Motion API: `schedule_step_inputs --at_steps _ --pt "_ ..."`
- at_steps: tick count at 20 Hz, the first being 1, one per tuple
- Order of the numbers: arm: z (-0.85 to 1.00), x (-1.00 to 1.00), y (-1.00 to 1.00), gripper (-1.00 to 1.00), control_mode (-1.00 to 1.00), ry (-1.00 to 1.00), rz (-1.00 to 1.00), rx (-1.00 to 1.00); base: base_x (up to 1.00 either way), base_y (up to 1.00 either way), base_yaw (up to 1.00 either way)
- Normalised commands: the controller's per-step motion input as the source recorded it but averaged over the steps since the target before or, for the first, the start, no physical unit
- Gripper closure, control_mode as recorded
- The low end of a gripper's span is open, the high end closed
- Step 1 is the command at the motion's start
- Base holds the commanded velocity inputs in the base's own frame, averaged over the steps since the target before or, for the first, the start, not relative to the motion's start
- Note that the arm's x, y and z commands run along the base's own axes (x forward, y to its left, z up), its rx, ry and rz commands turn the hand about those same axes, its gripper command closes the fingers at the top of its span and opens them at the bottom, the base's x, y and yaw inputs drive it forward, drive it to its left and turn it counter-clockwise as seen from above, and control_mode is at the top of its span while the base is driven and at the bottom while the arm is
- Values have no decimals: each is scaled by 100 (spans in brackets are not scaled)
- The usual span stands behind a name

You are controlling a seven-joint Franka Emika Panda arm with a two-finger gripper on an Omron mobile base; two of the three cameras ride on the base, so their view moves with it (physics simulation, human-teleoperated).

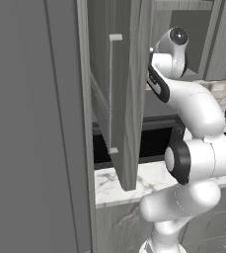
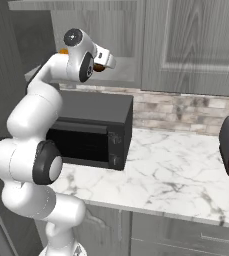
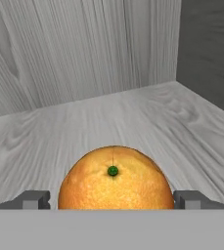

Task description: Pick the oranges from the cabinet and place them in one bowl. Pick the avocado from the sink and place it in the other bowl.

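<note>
Left base view: the arm reaches into the cabinet [image 1: 124,99] behind its swung-open door, grey wood grain with a pale slim bar handle.

Right base view: an orange [image 2: 99,68] peeks out by the wrist, above the boxy black microwave [image 2: 93,131] on the marbled counter [image 2: 176,175].

Hand view: the gripper [image 3: 112,199] is spread wide, the dimpled round orange dead centre between the fingertips [image 3: 33,199] on the cabinet floor. I'd push slightly deeper and close gently at its widest part so it can't roll away.

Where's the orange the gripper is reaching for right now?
In the hand view, the orange sits on the cabinet shelf floor, between the open gripper's two fingertips, well short of the back corner.
</note>
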Motion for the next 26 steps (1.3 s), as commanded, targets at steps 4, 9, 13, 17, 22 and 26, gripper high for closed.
schedule_step_inputs --at_steps 4,9,13,17,22,26 --pt "-3 1 0 -100 -100 0 0 0 0 0 0" --pt "-4 0 0 -100 -100 0 0 0 0 0 0" --pt "-7 2 0 -100 -100 0 0 -1 0 0 0" --pt "-7 5 0 -100 -100 0 0 0 0 0 0" --pt "-8 11 0 -100 -100 0 0 0 0 0 0" --pt "-11 14 0 -100 -100 0 0 -1 0 0 0"
